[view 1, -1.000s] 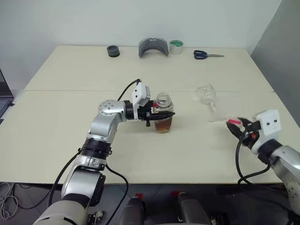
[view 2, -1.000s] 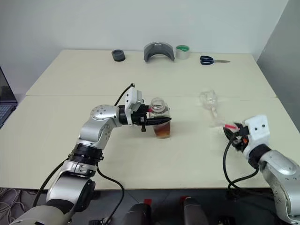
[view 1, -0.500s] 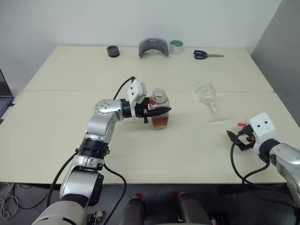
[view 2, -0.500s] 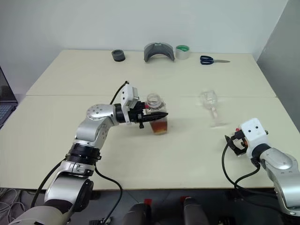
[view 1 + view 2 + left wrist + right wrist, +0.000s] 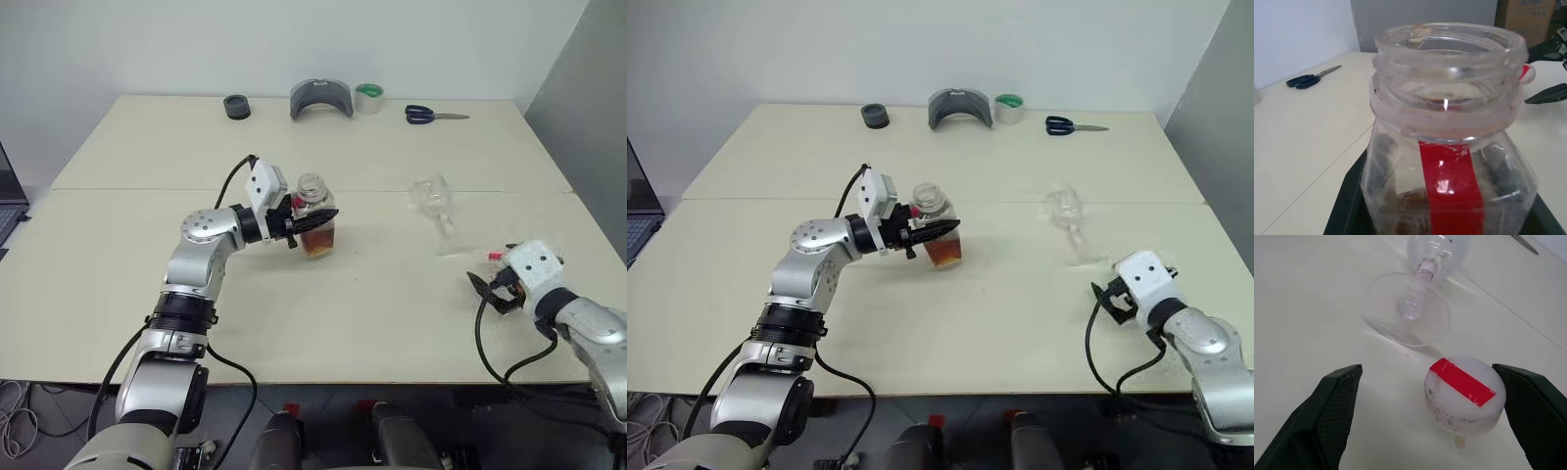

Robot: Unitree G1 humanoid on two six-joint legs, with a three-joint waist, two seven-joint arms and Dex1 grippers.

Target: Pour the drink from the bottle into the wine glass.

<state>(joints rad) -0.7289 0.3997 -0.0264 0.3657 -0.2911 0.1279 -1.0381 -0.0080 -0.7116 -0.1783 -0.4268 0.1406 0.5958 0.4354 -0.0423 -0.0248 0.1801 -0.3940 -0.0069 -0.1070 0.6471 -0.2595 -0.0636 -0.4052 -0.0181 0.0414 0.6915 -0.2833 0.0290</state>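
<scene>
The right gripper (image 5: 493, 290) sits nearest, low over the near right part of the table (image 5: 392, 313), its two black fingers (image 5: 1337, 401) spread wide with nothing between them. Just beyond its fingertips a white cap (image 5: 1465, 394) with a red strip across its top lies flat on the table, touching neither finger. A little farther out than the cap lies the wine glass (image 5: 434, 208), tipped over on its side, the bowl clear and with no drink visible in it. The cap lies close beside the foot but apart from it.

To the left of the wine glass, well apart from it and about as far out, the left gripper (image 5: 315, 217) is clenched on the bottle (image 5: 315, 215), its fingers pressed against the body below the neck. The bottle is uncapped, its wide mouth (image 5: 1449, 41) open, a red label strip (image 5: 1452, 191) running down its side. It leans a little, its mouth tipped away from the wine glass. The drink (image 5: 316, 243), reddish-brown, fills the lower part of the bottle. Whether the bottle's base touches the table cannot be told.

Along the far edge of the table, beyond the wine glass, lie blue-handled scissors (image 5: 431, 115), then to their left a roll of tape (image 5: 368, 97), a grey curved piece (image 5: 320, 98) and a small dark ring (image 5: 236, 106).
</scene>
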